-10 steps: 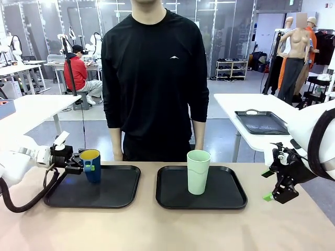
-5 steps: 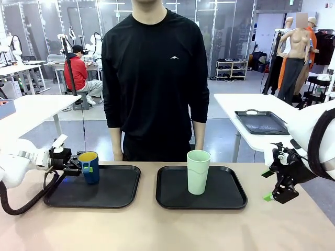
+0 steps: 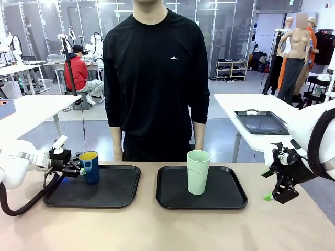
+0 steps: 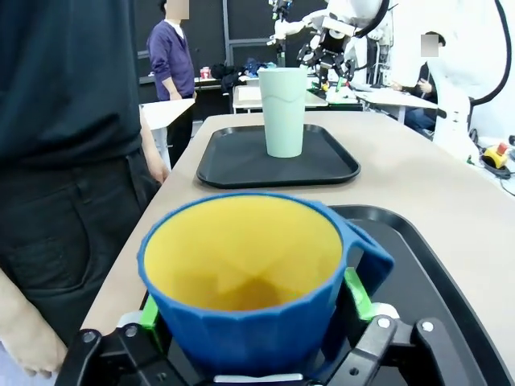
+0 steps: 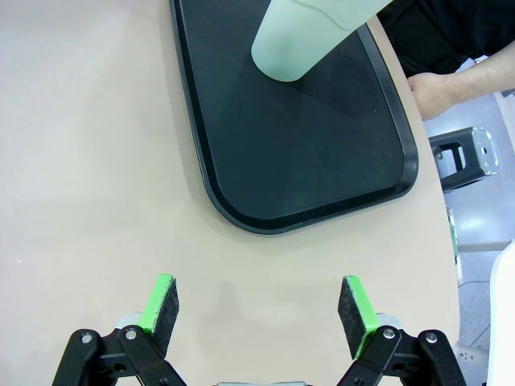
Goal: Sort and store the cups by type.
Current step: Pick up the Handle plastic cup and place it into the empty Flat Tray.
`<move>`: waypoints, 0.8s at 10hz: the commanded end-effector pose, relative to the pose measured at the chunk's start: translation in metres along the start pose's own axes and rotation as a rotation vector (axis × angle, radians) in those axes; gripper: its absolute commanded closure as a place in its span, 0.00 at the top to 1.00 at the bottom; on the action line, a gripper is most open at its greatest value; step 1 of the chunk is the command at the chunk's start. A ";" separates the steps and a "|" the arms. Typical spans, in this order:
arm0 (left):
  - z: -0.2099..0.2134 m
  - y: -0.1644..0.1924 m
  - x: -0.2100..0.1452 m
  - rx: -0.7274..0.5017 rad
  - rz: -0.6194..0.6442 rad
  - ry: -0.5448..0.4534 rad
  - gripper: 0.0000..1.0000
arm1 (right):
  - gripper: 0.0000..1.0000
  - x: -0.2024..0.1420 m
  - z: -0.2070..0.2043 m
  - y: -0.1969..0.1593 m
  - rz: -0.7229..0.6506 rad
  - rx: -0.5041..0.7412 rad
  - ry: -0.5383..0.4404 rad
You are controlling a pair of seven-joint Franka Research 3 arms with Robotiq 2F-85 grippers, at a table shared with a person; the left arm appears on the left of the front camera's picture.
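Note:
The dark blue cup (image 3: pixel 89 166), yellow inside, stands upright on the left black tray (image 3: pixel 112 191) toward its far side. My left gripper (image 3: pixel 77 168) reaches in from the left, open, its green pads on either side of the cup (image 4: pixel 249 322). In the left wrist view the cup's handle (image 4: pixel 372 261) points right, beside the right finger (image 4: pixel 356 293). The pale mint-green tumbler (image 3: pixel 198 171) stands upright on the right tray (image 3: pixel 230 196). My right gripper (image 3: pixel 277 189) hangs open at the table's right edge, over bare tabletop (image 5: pixel 261 312), with the tumbler (image 5: pixel 306 40) ahead.
A person (image 3: pixel 157 78) in black stands at the far edge between the trays, one hand (image 5: pixel 438 88) close to the right tray's (image 5: pixel 322 153) far side. Bare table lies in front of both trays.
The left gripper sank a little, then drew back slightly to the left as its jaws opened off the blue cup, which stays on the tray. The right arm and tumbler have not moved.

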State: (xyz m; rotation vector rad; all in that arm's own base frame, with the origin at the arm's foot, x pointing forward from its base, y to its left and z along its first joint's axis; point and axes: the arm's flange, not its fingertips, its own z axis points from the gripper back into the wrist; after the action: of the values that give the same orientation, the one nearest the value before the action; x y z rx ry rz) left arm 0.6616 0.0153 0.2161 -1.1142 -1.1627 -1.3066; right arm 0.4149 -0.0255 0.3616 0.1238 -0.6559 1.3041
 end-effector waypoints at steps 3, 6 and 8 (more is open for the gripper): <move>0.009 0.004 -0.010 0.041 0.032 0.005 1.00 | 1.00 0.000 0.000 0.001 -0.001 0.000 0.008; 0.026 -0.003 -0.011 0.089 0.029 0.007 1.00 | 1.00 0.000 0.000 0.001 -0.001 0.000 0.008; 0.037 -0.010 -0.012 0.108 0.033 0.011 1.00 | 1.00 0.000 0.000 0.001 -0.001 0.000 0.008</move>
State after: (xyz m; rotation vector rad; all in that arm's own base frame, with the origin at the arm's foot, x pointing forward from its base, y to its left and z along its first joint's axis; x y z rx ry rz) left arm 0.6586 0.0548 0.2075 -1.0629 -1.1726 -1.2391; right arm 0.4149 -0.0255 0.3616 0.1238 -0.6559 1.3041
